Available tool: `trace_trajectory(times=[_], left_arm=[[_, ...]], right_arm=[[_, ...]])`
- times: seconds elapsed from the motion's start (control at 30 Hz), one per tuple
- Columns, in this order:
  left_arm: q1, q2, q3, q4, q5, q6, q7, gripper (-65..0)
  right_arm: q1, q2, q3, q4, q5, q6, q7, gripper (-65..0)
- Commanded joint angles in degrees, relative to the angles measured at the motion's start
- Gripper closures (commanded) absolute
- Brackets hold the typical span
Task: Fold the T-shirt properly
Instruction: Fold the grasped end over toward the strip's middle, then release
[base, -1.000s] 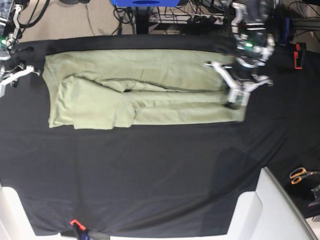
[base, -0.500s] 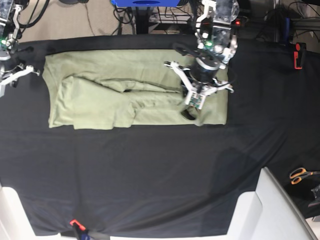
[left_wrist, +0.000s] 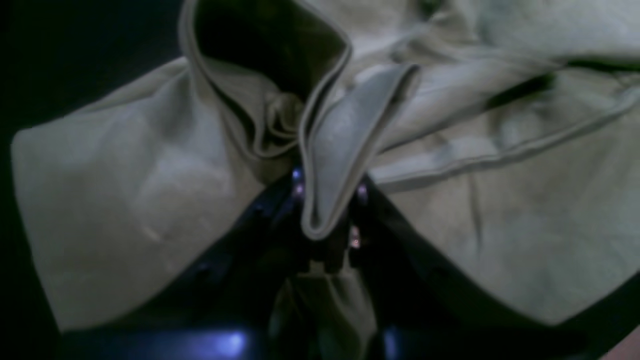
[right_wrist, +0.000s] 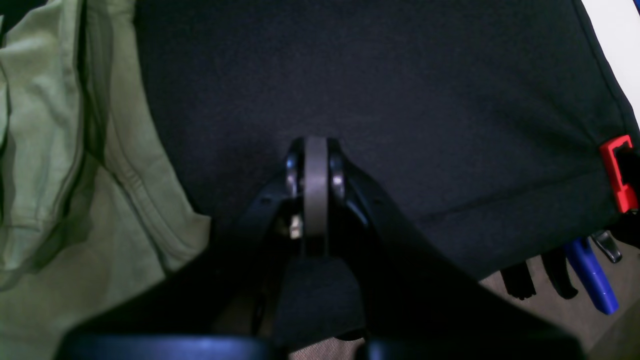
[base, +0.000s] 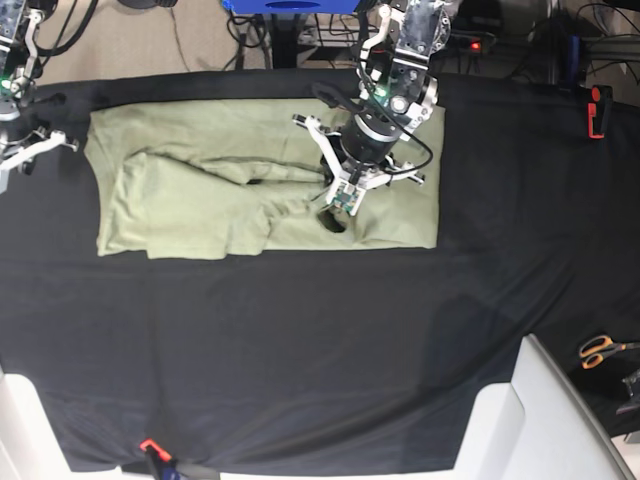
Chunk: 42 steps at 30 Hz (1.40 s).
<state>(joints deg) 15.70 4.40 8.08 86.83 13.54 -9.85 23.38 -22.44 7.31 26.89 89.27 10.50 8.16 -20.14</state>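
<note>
The pale sage-green T-shirt (base: 200, 200) lies lengthwise on the black tablecloth (base: 300, 340), its long sides folded in. My left gripper (base: 338, 205) is over the shirt's right part, shut on a bunched fold of its hemmed edge, which it holds low at the table top. In the left wrist view the fold (left_wrist: 335, 150) stands up between the jaws of the left gripper (left_wrist: 327, 215), with shirt cloth spread on both sides. My right gripper (right_wrist: 315, 170) is shut and empty over bare black cloth, beside the shirt's end (right_wrist: 50, 150). In the base view it (base: 30, 150) is at the far left edge.
Red clamps (base: 596, 110) (right_wrist: 617, 170) hold the tablecloth's edges. Orange-handled scissors (base: 600, 349) lie at the right edge. A white block (base: 540, 420) stands at the front right. Blue and black tool handles (right_wrist: 590, 275) lie off the table's edge.
My left gripper has moved left with the shirt's right end in it, folding that end over the shirt. The shirt's right edge now lies further left. The right arm has not moved.
</note>
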Motion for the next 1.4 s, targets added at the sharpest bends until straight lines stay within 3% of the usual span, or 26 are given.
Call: trace_trajectory(times=[0.0,0.27,0.43,0.6,0.67,0.73,0.9,1.07,1.13,1.2,1.23,1.3,1.37], left_arm=[[-0.8,0.3,0.5,0.9,-0.1,0.0,-1.3,0.0],[-0.8,0.4,0.7,0.6,-0.1,0.0,-1.1,0.0],[-3.3,0.5,0.7,0.4,-0.8,0.0,6.5,0.0],[-4.5,0.0,0.8,0.7,-8.3,-0.2,7.3,-33.7],[-5.0,0.0,1.9,0.3,-10.4,-0.3,7.3,-40.0],[-5.2,-1.0,6.0,0.3,-11.8,-0.3,7.3,-42.1],[-7.7,-2.3,15.9,0.3,-16.2,-0.1,7.3,-42.1],[-8.5,-2.8,16.5,3.0,-19.2,0.0,7.3,-42.0],[-7.0,-4.9,15.0,5.4,-18.4,0.3,7.3,-41.3],[-4.9,-6.8,12.4,7.5,-16.4,2.6,7.3,-32.6],[-3.8,-7.7,10.7,8.0,-15.3,3.4,7.2,-24.2],[-1.9,-8.8,6.8,8.4,-13.5,4.7,7.1,0.0],[-0.2,-9.9,2.9,8.5,-12.9,5.1,7.1,0.0]], right_arm=[[0.2,0.8,0.5,1.1,0.3,0.0,1.4,-0.2],[0.2,0.8,0.5,1.1,0.3,0.0,1.4,-0.2],[0.2,0.8,0.3,1.1,0.3,0.0,1.4,-0.2],[0.2,0.8,0.1,1.1,0.3,0.0,1.4,-0.2],[0.2,0.8,0.1,1.1,0.3,0.0,1.4,-0.2],[0.2,0.8,0.1,1.1,0.3,0.0,1.4,-0.2],[0.2,0.9,0.3,1.1,0.3,0.0,1.4,-0.2],[0.2,0.9,0.4,1.1,0.3,0.0,1.4,-0.2],[0.2,0.9,0.3,1.1,0.3,0.0,1.4,-0.2],[0.2,0.9,0.1,1.1,0.3,0.0,1.4,-0.2],[0.2,0.9,0.1,1.1,0.3,0.0,1.4,-0.2],[0.2,0.9,0.1,1.1,0.3,0.0,1.4,-0.3],[1.1,0.6,0.5,1.2,0.5,0.0,1.4,-0.6]])
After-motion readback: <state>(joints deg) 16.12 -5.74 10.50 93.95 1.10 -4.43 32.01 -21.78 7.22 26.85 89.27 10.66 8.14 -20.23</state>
